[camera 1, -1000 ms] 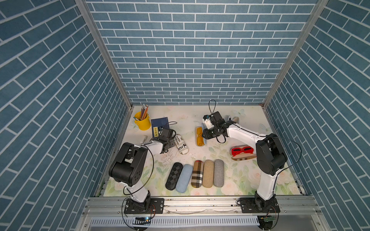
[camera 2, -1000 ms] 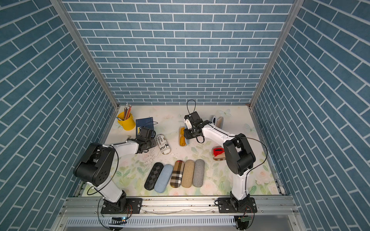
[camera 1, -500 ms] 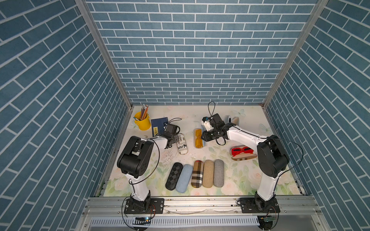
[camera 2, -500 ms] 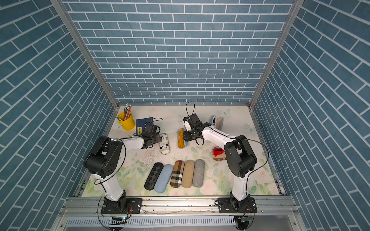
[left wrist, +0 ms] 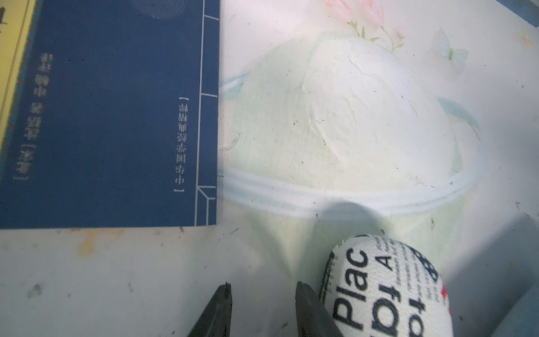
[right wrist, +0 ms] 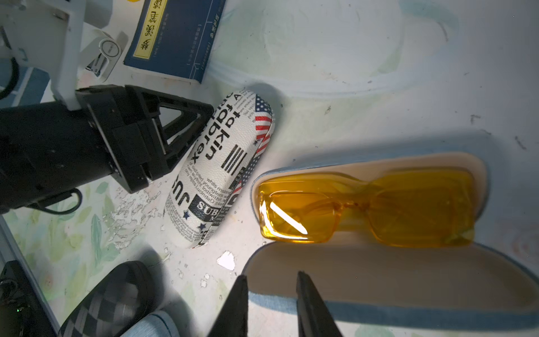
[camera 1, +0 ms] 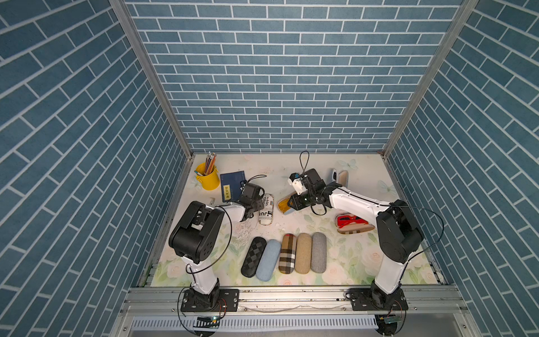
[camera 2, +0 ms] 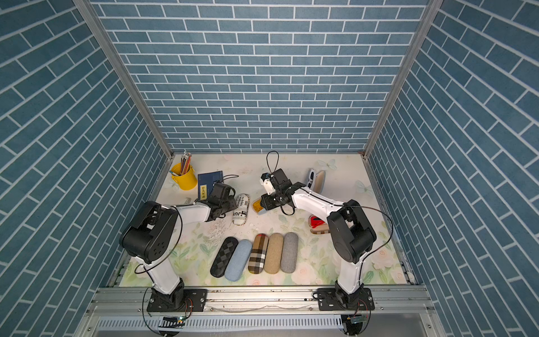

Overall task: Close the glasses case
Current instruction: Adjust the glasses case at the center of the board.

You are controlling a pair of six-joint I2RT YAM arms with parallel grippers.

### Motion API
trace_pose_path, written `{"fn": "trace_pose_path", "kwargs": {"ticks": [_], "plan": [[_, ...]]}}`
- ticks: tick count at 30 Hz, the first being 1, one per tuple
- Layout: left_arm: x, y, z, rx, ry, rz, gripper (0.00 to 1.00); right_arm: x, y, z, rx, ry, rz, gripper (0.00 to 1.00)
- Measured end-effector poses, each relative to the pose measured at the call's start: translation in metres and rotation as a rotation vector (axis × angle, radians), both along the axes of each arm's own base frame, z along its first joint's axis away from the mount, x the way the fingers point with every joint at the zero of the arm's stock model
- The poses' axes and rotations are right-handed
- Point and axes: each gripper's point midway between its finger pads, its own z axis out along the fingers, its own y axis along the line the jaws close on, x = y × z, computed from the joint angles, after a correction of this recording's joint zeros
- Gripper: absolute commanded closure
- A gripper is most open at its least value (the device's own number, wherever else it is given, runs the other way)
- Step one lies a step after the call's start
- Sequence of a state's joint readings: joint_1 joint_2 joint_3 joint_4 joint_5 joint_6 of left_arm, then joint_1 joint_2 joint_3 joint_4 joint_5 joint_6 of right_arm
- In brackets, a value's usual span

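I count nine glasses cases. Three lie open. The blue-edged open case [right wrist: 364,289], the one to be closed, sits right under my right claw [right wrist: 271,280]. Its tan-lined lid is at the tips, and one pair of yellow glasses [right wrist: 364,204] lies in the tray just past them. A second open case [camera 1: 355,229] holding red glasses [camera 1: 347,219] lies back beside that arm. A third open case [camera 1: 341,178] lies near that claw's wrist, its contents too small to tell. The right claw's jaws stand a little apart with the end of the blue-edged case clamped between them.

Six cases are shut. Five lie in a row back toward the arm bases: black check [camera 1: 253,256], pale blue [camera 1: 268,260], plaid [camera 1: 287,253], tan [camera 1: 303,252], grey [camera 1: 318,252]. The sixth, the newsprint case [left wrist: 385,289], lies just beside one finger of my left claw [left wrist: 262,291], which is released with an empty gap between its jaws.

On the newsprint case I read "Plac", "JUS" and "SUB" next to a stars-and-stripes print. One blue book [left wrist: 108,116] ahead of the left claw carries Chinese characters and a yellow label strip. One yellow cup [camera 1: 207,182] of pencils stands beyond it.
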State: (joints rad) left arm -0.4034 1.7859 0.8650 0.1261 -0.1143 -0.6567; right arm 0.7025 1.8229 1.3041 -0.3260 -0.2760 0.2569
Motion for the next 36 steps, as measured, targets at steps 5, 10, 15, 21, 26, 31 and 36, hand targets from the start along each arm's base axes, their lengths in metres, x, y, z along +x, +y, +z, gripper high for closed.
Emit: {"fn": "trace_pose_path", "kwargs": {"ticks": [5,10,15,21,26,31,36], "plan": [[-0.004,0.002,0.002,0.003,0.009,0.007,0.54,-0.001,-0.001,-0.002,-0.008,0.001,-0.002,0.67],[-0.008,0.008,0.027,0.022,-0.012,0.021,0.46,-0.001,-0.005,0.01,-0.001,-0.026,-0.013,0.62],[0.012,0.002,0.085,0.011,-0.117,0.014,0.39,-0.009,-0.022,0.038,0.039,-0.078,-0.04,0.58],[0.045,-0.044,0.137,-0.031,-0.229,-0.096,0.4,-0.021,-0.068,0.034,0.081,-0.058,-0.126,0.59],[0.072,-0.099,0.132,-0.056,-0.236,-0.223,0.59,-0.037,-0.089,-0.004,0.057,0.03,-0.163,0.66],[0.089,-0.135,0.098,-0.048,-0.191,-0.31,0.68,-0.04,-0.089,-0.022,0.059,0.08,-0.166,0.77],[0.096,-0.153,0.061,-0.033,-0.13,-0.359,0.7,-0.036,-0.084,-0.037,0.063,0.103,-0.161,0.79]]}}
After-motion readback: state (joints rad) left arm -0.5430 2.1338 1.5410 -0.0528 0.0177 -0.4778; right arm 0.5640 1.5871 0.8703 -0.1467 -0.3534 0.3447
